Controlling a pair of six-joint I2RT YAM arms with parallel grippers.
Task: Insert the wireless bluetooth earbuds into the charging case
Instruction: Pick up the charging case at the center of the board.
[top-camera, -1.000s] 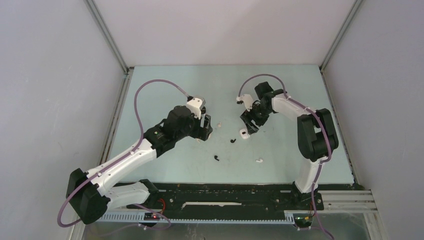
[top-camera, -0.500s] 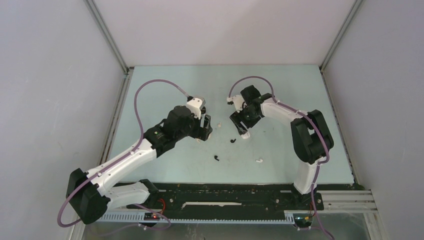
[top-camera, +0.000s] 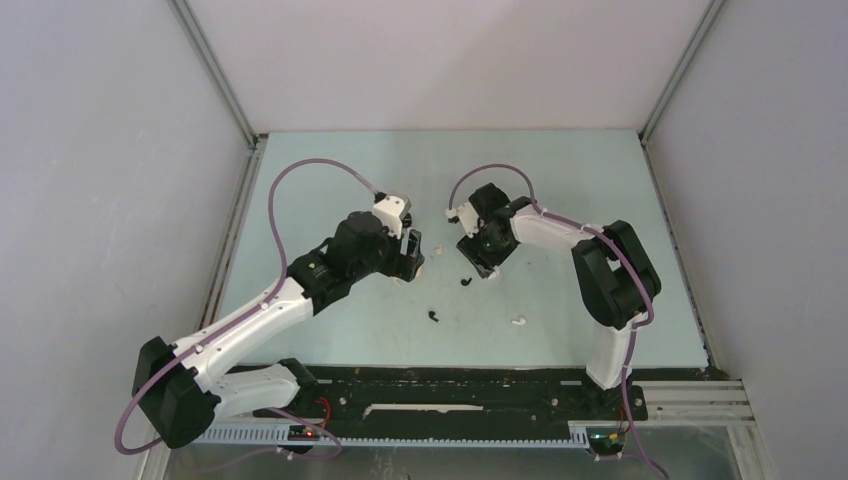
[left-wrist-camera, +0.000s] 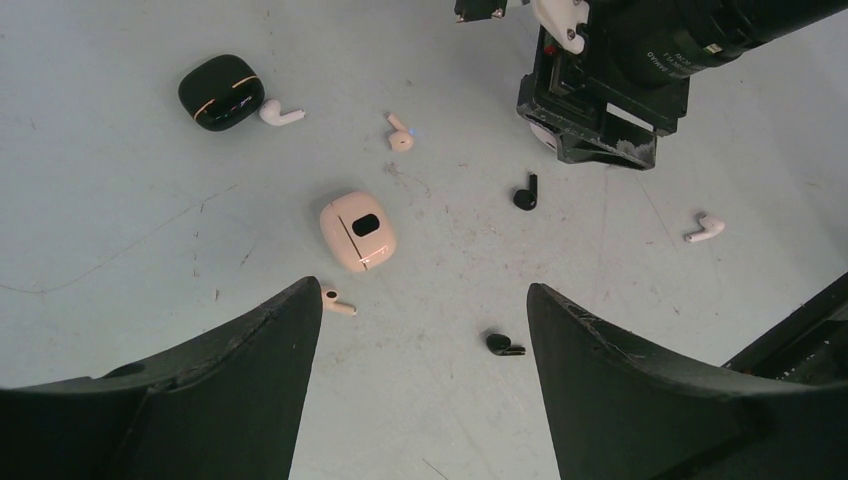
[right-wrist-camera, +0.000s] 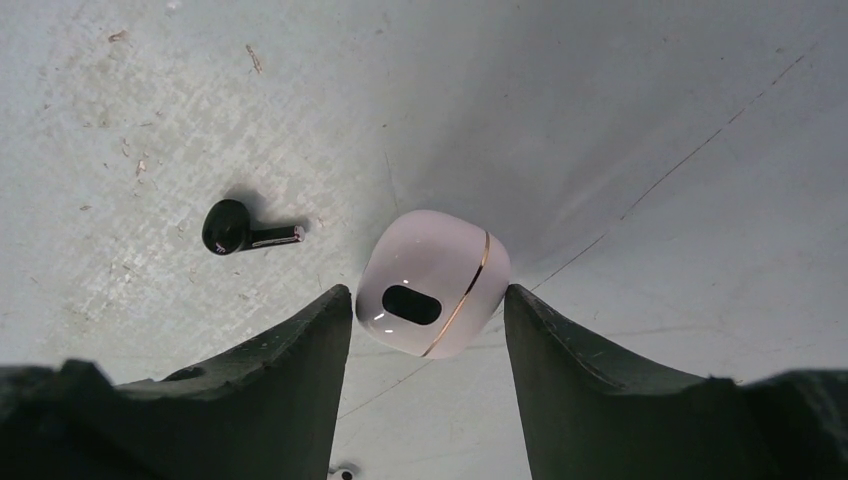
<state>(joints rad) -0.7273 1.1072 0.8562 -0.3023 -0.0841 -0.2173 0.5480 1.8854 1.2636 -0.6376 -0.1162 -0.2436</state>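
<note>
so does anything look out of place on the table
Nothing broken or spilled. The tiny short-stemmed plastic earbuds lie scattered loose on the scuffed pale table: two black, the rest white or pinkish, none inside the shut rounded pink case or the shut rounded black case.

Robotics lab cell: counter boxed by blank grey panels and aluminium struts, mounting rail along its near edge.

The left arm stretches forward and inward, the left hand angled down with its fingers spread wide. The right arm folds leftward toward it, the right hand pointing down, fingers part-way apart.
</note>
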